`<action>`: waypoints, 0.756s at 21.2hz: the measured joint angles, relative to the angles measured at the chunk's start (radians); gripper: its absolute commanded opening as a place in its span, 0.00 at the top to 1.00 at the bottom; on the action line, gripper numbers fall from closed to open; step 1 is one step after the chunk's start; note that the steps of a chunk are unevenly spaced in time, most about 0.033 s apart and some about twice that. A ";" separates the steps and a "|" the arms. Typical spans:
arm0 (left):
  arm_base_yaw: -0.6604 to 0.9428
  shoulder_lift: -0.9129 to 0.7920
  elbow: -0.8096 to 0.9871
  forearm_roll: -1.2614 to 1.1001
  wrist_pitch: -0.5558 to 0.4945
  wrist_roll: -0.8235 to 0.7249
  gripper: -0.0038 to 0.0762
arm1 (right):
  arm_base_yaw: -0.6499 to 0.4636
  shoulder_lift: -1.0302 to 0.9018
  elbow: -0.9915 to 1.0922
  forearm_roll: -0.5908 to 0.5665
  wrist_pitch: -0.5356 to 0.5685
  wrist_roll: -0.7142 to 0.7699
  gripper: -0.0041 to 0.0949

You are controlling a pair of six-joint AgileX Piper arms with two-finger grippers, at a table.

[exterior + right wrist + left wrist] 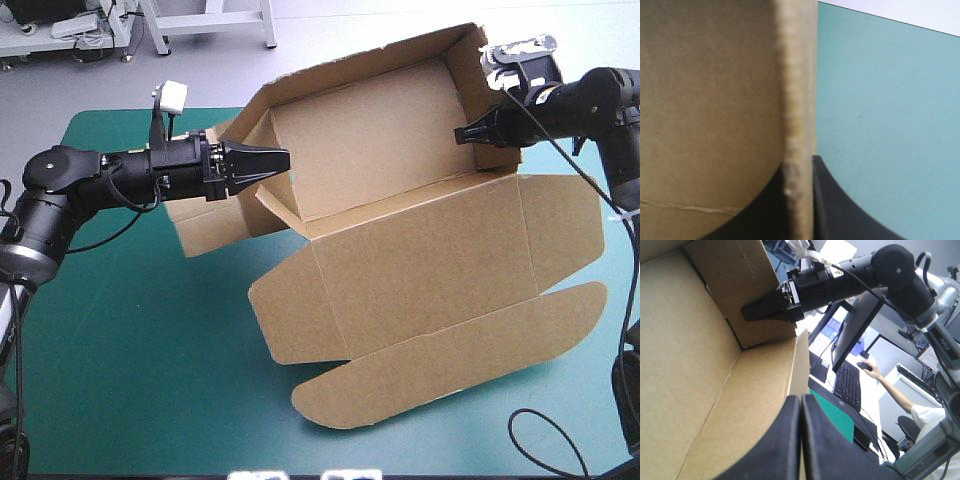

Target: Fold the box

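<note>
The brown box (pixel 430 270) sits at the middle of the table (pixel 120 380), walls raised, lid flat toward the near edge. The left jaws pinch its left end wall, the right jaws its right end wall, both nearly closed.

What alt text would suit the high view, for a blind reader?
A half-formed brown box lies on a teal-green table, walls raised and lid flat. The left end effector and right end effector each pinch an opposite side wall.

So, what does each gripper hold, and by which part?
Both hold the box: left gripper on its left end wall, right gripper on its right end wall.
</note>
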 measured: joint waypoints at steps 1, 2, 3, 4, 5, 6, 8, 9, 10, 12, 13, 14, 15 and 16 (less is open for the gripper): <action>0.000 0.000 0.000 -0.001 0.001 0.004 0.96 | 0.000 0.000 0.000 0.000 0.001 0.000 0.98; 0.000 0.000 0.000 -0.011 0.001 0.038 0.96 | 0.000 0.000 0.000 0.000 0.002 0.000 0.98; 0.000 -0.001 0.000 -0.018 0.000 0.060 0.96 | 0.000 0.000 0.000 0.000 0.002 0.000 0.98; 0.000 -0.006 -0.004 -0.021 0.000 0.135 0.96 | 0.000 0.000 0.000 0.000 0.002 0.000 0.98; 0.000 -0.008 -0.017 -0.008 0.001 0.176 0.96 | 0.000 0.000 0.000 0.000 0.002 0.000 0.98; 0.002 -0.011 -0.036 0.019 0.001 0.193 0.96 | 0.000 0.000 0.000 0.000 0.002 0.000 0.98; 0.021 -0.017 -0.087 0.110 -0.005 0.178 0.96 | 0.000 -0.002 0.000 -0.002 0.008 -0.002 0.98; 0.040 -0.023 -0.117 0.177 -0.037 0.146 0.96 | 0.000 -0.010 0.000 -0.004 0.013 -0.002 0.98; 0.059 -0.031 -0.142 0.235 -0.080 0.114 0.96 | 0.000 -0.017 0.001 -0.005 0.020 -0.003 0.98; 0.111 -0.052 -0.170 0.393 -0.175 0.021 0.96 | -0.011 -0.047 0.001 -0.004 0.036 -0.015 0.98; 0.147 -0.065 -0.175 0.480 -0.220 -0.030 0.96 | -0.028 -0.064 -0.002 0.005 0.052 -0.027 0.98; 0.172 -0.072 -0.176 0.524 -0.235 -0.056 0.96 | -0.040 -0.076 -0.003 0.017 0.059 -0.036 0.98; 0.197 -0.078 -0.177 0.588 -0.250 -0.095 0.96 | -0.059 -0.087 -0.004 0.037 0.072 -0.051 0.98; 0.222 -0.082 -0.177 0.631 -0.254 -0.121 0.96 | -0.082 -0.098 -0.005 0.064 0.085 -0.067 0.98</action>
